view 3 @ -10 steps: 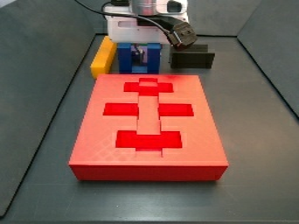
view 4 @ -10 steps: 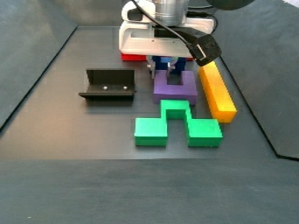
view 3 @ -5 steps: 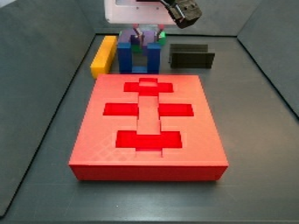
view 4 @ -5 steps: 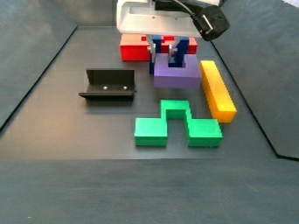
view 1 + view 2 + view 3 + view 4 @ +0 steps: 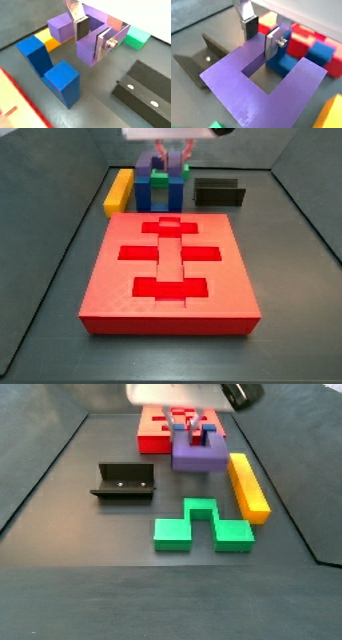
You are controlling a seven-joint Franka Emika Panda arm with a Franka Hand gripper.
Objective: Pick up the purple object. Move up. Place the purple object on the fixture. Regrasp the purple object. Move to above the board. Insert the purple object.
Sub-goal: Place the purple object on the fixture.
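Note:
The purple object (image 5: 199,453) is a U-shaped block that hangs a little above the floor in my gripper (image 5: 195,427). In both wrist views the gripper (image 5: 92,34) is shut on one prong of the purple object (image 5: 264,87): one finger (image 5: 250,27) is inside the U's slot and the other is outside the prong. The fixture (image 5: 123,482) stands on the floor to the side, apart from the block; it also shows in a wrist view (image 5: 143,92). The red board (image 5: 170,268) lies flat beyond the blocks.
A blue block (image 5: 159,193) stands below the gripper by the board's edge. A yellow bar (image 5: 247,486) lies beside the purple object. A green block (image 5: 201,524) lies further out. Dark side walls bound the floor.
My gripper has risen with the purple object in it, lifting it off the floor from beside the yellow bar. Everything else has stayed in place.

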